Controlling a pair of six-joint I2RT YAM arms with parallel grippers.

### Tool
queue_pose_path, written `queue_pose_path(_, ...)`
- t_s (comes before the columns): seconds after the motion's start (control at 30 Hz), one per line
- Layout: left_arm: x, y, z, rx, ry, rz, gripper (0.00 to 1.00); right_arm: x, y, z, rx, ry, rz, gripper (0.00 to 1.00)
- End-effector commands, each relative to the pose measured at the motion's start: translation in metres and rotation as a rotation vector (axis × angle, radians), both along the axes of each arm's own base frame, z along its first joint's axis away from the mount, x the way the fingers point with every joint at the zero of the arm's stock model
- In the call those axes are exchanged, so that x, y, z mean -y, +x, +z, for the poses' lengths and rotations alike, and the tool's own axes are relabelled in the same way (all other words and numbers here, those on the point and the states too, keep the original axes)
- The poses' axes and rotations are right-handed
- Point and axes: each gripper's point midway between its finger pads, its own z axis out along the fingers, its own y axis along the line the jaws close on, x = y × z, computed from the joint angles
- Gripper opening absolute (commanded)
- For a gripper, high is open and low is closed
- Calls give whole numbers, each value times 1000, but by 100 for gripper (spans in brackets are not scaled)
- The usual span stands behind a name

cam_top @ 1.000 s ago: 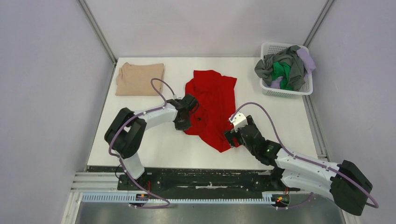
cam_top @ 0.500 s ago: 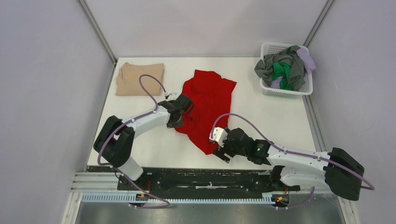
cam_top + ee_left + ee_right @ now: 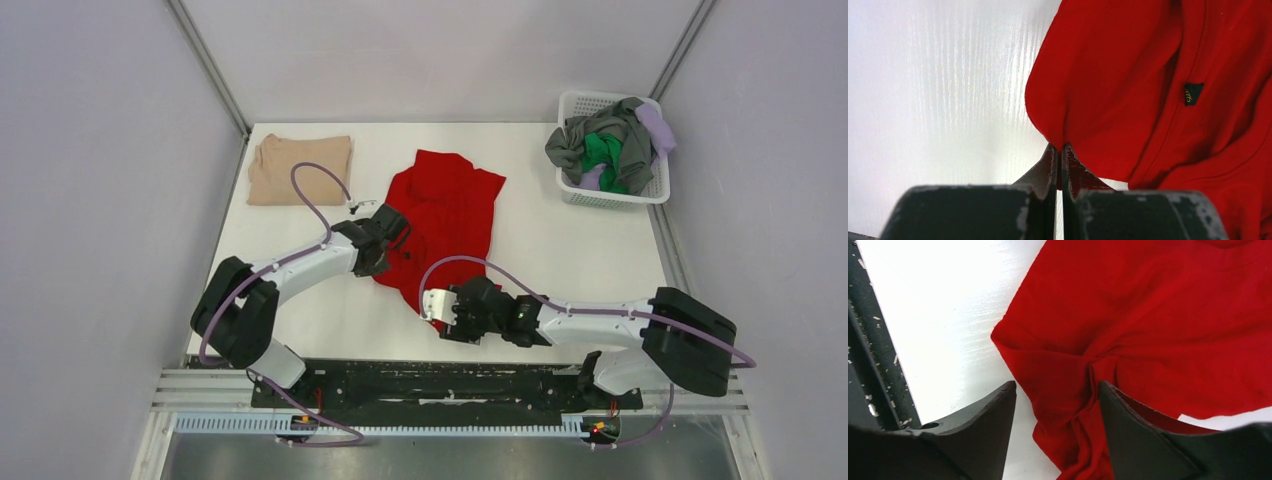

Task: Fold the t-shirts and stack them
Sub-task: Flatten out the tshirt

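Left gripper (image 3: 1059, 149) pinches the red t-shirt (image 3: 455, 205) at its 9 o'clock edge; right gripper (image 3: 1057, 386) gapes over the 6 o'clock bunch, so I'd clamp deep before tensioning flat.

Left gripper (image 3: 1060, 150) at bottom centre of the frame, its dark jaws pinched together on a rounded fold edge of the red t-shirt (image 3: 1128, 75), creased cloth filling the right side, small dark green label (image 3: 1193, 93) at right, white worktop (image 3: 938, 90) across the left
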Motion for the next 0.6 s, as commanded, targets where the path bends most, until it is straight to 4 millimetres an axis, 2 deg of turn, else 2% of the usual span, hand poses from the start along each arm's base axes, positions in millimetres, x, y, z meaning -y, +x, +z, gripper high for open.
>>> queue_pose_path(0.0,-3,6,11,52,2,-4,2,-24,12,14,70,57,46,61)
queue_pose_path(0.13,-4,7,10,52,7,-2,2,-27,4,6,27,77,59,39)
queue_pose_path(0.23,-4,7,10,53,6,-1,2,-22,1,1,15,74,40,11)
queue_pose_path(0.27,-4,7,11,55,6,1,2,-22,3,4,26,90,27,2)
queue_pose_path(0.33,-5,7,12,61,5,4,2,-22,9,17,58,143,-15,0)
queue_pose_path(0.4,-5,8,15,73,3,6,2,-21,19,38,116,232,-80,0)
queue_pose_path(0.43,-5,8,17,79,1,7,2,-20,26,56,159,298,-131,0)
queue_pose_path(0.57,-9,9,29,116,-6,18,2,12,60,114,265,549,-436,0)
